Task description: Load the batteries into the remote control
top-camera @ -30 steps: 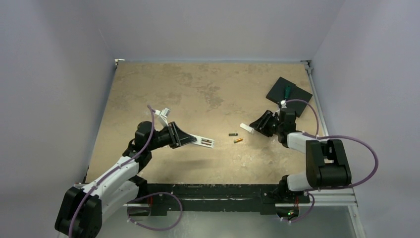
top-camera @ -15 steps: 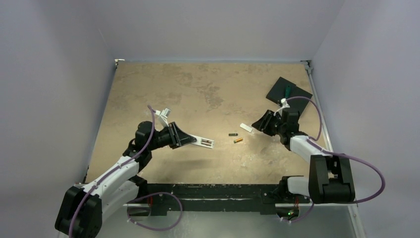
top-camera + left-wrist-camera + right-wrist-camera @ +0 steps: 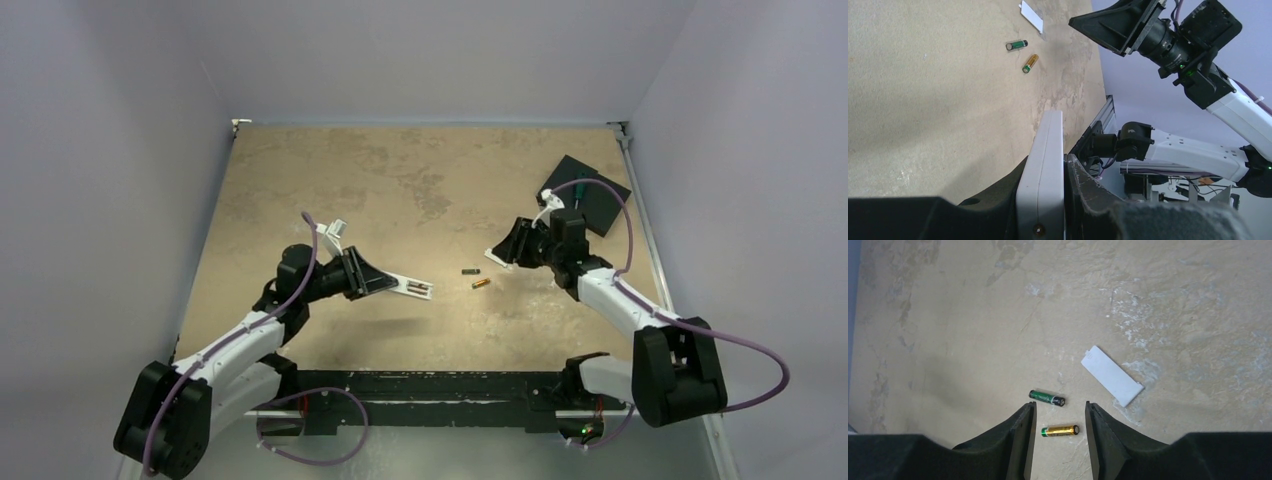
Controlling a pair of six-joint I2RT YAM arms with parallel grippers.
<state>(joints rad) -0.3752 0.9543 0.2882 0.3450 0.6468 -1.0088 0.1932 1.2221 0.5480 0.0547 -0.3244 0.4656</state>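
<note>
The remote control (image 3: 1042,165) is clamped edge-on in the left gripper (image 3: 386,283), near the gold battery (image 3: 1060,430) on its left. The dark green battery (image 3: 1047,398) lies just beyond the gold battery, with the white battery cover (image 3: 1111,375) near, farther to its right. The right gripper (image 3: 1058,412) hangs above the white battery cover, jaws apart and empty.

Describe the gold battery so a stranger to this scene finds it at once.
Start at the tan table and go to its middle. Two small cells lie there beside a flat white cover. The gold battery is the orange-gold one nearer the table's front edge; the dark battery beyond it is black and green.
</note>
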